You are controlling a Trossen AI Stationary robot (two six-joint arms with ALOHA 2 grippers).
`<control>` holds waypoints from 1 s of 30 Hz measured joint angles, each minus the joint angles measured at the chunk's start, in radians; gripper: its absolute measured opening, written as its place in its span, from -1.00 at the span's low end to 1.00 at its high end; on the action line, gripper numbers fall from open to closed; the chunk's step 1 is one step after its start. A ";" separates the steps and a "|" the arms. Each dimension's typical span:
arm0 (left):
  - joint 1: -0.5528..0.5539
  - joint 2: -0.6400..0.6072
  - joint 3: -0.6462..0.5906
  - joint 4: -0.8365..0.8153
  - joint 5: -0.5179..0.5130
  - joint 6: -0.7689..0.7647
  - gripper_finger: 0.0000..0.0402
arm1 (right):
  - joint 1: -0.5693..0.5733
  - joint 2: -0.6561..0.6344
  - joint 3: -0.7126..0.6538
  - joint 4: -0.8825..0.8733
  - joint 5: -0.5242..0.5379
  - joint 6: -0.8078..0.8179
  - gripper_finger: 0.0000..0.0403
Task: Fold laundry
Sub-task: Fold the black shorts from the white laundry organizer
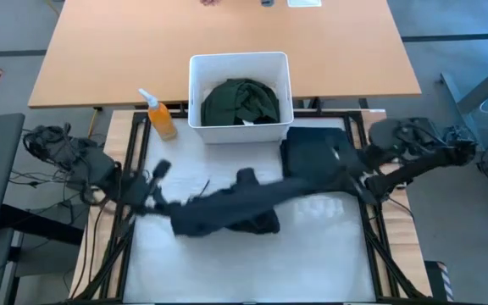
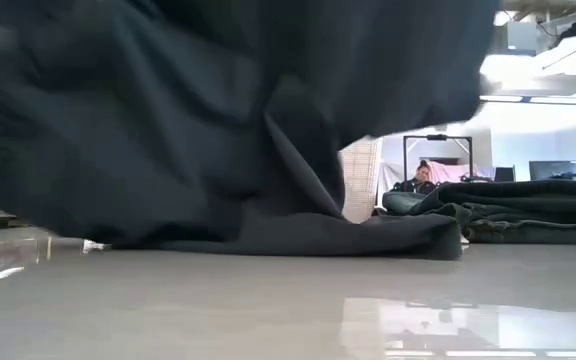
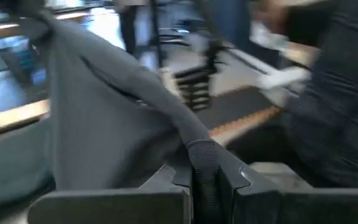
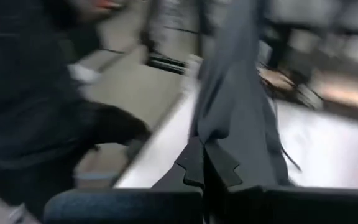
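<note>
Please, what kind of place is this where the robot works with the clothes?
Probably a robotics lab or workshop, not a home. The white work surface sits inside a metal rig beside a plain light wooden table, loose black cables trail off its edge, and computer monitors stand in the open room behind.

the dark garment (image 2: 218, 120) hides most of the low view, its top cut off

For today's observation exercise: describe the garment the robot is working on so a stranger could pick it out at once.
Start at the white bin at the table's far edge. In front of it a dark shirt stretches between the left end effector and right end effector. Unlike the green shirt in the bin, it is lifted and pulled taut.
</note>
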 joint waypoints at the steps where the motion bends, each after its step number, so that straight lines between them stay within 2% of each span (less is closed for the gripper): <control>1: -0.020 0.027 0.035 -0.010 0.011 0.026 -0.97 | 0.036 0.000 0.000 0.024 -0.002 -0.025 -0.93; 4: -0.065 0.102 0.156 -0.057 -0.025 0.124 -0.97 | 0.109 0.002 0.026 0.061 0.040 -0.123 -0.93; 8: -0.071 0.194 0.330 -0.146 -0.224 0.183 -0.97 | 0.104 -0.001 0.101 0.068 0.177 -0.233 -0.93; 12: -0.021 0.260 0.479 -0.293 -0.443 0.187 -0.97 | -0.010 -0.001 0.140 0.071 0.320 -0.307 -0.93; 15: 0.047 0.289 0.538 -0.438 -0.520 0.107 -0.97 | -0.161 -0.001 0.139 0.059 0.336 -0.286 -0.93; 18: 0.110 0.292 0.524 -0.519 -0.516 0.022 -0.97 | -0.295 -0.001 0.113 0.020 0.307 -0.226 -0.93; 23: 0.172 0.297 0.468 -0.559 -0.413 -0.026 -0.97 | -0.432 0.003 0.044 -0.046 0.277 -0.151 -0.93; 26: 0.188 0.307 0.465 -0.571 -0.377 -0.028 -0.97 | -0.450 -0.001 0.007 -0.056 0.263 -0.131 -0.93; 30: 0.184 0.308 0.464 -0.573 -0.272 -0.033 -0.97 | -0.417 0.001 -0.007 -0.109 0.177 -0.099 -0.93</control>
